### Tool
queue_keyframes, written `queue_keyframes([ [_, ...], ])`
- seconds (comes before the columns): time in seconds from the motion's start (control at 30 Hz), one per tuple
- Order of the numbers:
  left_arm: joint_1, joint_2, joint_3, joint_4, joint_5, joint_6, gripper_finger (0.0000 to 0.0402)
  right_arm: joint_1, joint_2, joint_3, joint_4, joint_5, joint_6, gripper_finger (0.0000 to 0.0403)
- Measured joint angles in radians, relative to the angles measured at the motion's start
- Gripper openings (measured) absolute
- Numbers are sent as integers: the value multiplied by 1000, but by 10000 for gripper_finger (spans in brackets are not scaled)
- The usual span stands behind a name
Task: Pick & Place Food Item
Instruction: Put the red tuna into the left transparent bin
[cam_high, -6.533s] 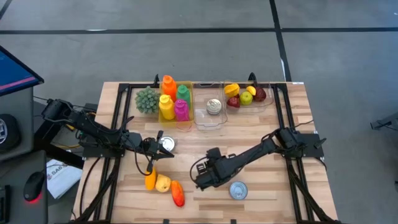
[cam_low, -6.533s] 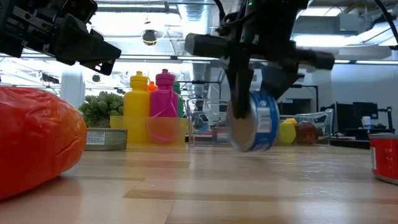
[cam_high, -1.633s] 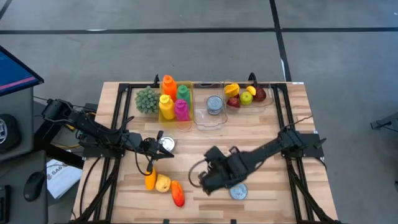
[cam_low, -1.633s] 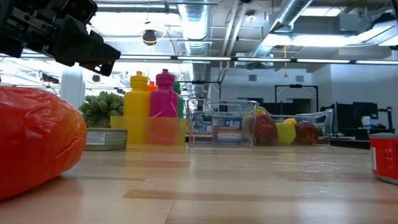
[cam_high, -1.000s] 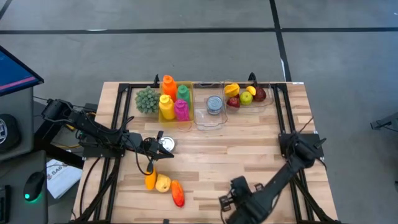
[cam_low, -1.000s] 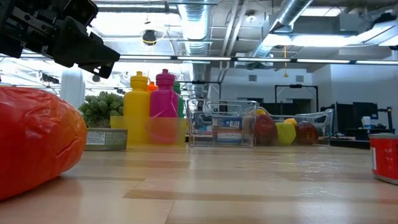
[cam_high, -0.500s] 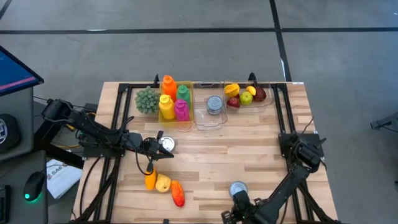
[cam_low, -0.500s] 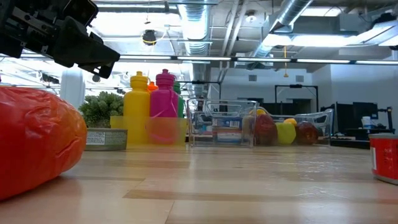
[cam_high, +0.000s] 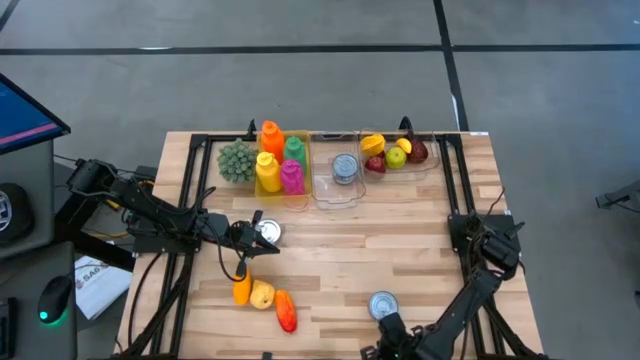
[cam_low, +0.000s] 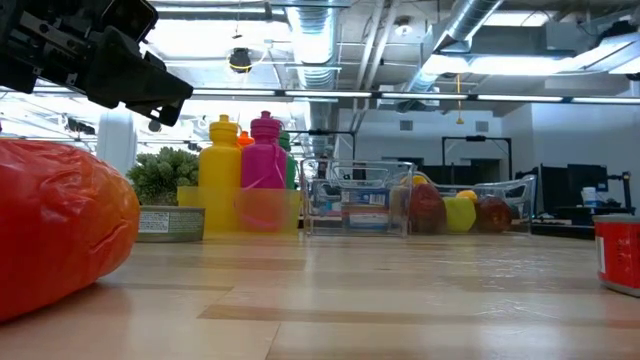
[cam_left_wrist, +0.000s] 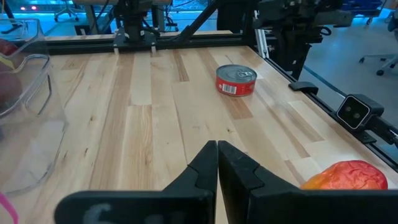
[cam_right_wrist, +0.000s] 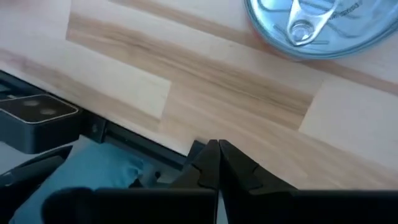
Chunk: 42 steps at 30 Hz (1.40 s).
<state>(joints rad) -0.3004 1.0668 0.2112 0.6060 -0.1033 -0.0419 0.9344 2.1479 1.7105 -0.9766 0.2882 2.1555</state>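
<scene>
Cut off by the frame edge in the right wrist view: far rim of the silver-lidded can (cam_right_wrist: 323, 28). In the high view, right end effector (cam_high: 388, 345) mostly lost below the picture's bottom edge at the tabletop's (cam_high: 400, 240) near side. Only a sliver of the red can (cam_low: 618, 255) visible in the low view, and the orange-red pepper (cam_low: 55, 225) cropped at the left edge.

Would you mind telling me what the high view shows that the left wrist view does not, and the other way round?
Only the high view shows the whole row of clear bins along the table's far edge: the bottles, a can in the middle bin, the fruit, plus the green leafy item, the right gripper at the near edge and a can by the left arm.

Only the left wrist view shows the left gripper shut, empty, above bare wood.

Both show the red-labelled can and the orange-red food item.
</scene>
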Motion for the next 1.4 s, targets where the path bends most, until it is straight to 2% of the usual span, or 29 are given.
queue_keyframes([
  [0.23, 0, 0, 0, 0, 0, 16, 2, -7, 0, -51, 62, -1, 0, 0],
  [0.5, 0, 0, 0, 1, 0, 18, 2, -8, 0, -53, 55, -1, -2, 0],
  [0.93, 0, 0, 0, 1, 0, 18, 2, -64, 0, -53, -86, -3, 18, 0],
  [1.1, 0, 0, 0, 1, 0, 18, 2, -90, 0, -52, -120, -58, 16, 0],
  [1.27, 0, 0, 0, 1, 0, 18, 2, -108, 22, -52, -180, -51, 11, 0],
  [1.4, 0, 0, 0, 1, 0, 18, 2, -119, 35, -53, -203, -1, 11, 0],
])
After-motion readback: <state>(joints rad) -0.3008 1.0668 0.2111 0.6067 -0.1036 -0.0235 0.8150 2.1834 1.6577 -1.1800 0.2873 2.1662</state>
